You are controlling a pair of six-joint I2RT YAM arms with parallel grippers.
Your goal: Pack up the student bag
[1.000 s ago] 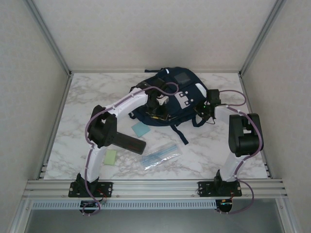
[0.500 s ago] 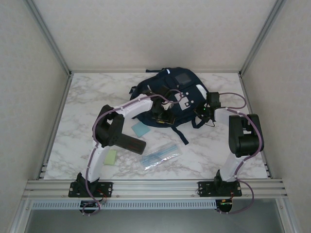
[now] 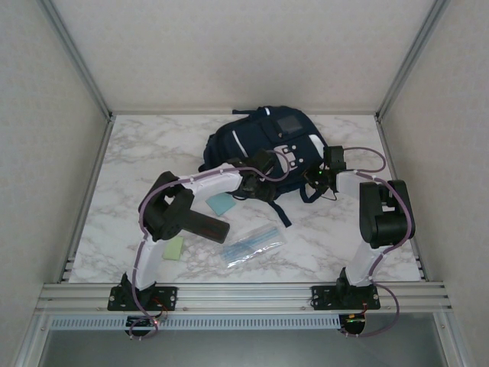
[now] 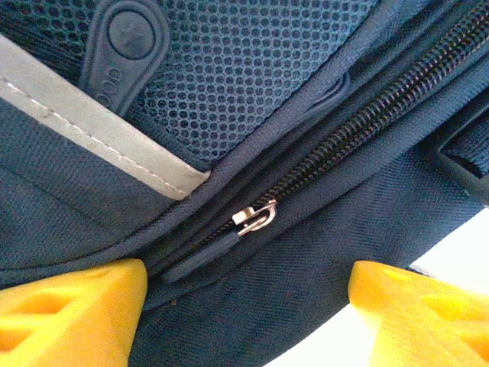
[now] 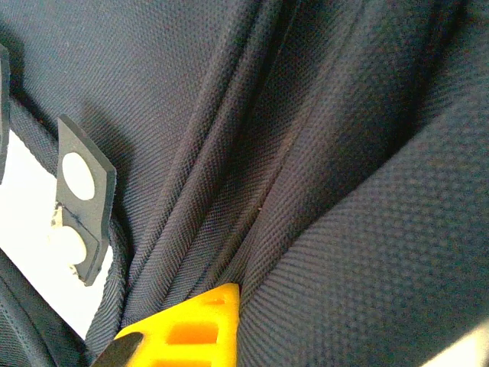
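Two yellow fingers (image 4: 69, 313) of the left gripper (image 4: 244, 306) have just spread wide and empty, the zipper pull (image 4: 256, 218) lying free just ahead of them on the student bag (image 4: 267, 76), which sits directly beneath the tool. The right gripper (image 5: 218, 306) is clamped shut on a fold of the bag's fabric. The release suggests this zip stroke is done, or the pull needs regrasping.
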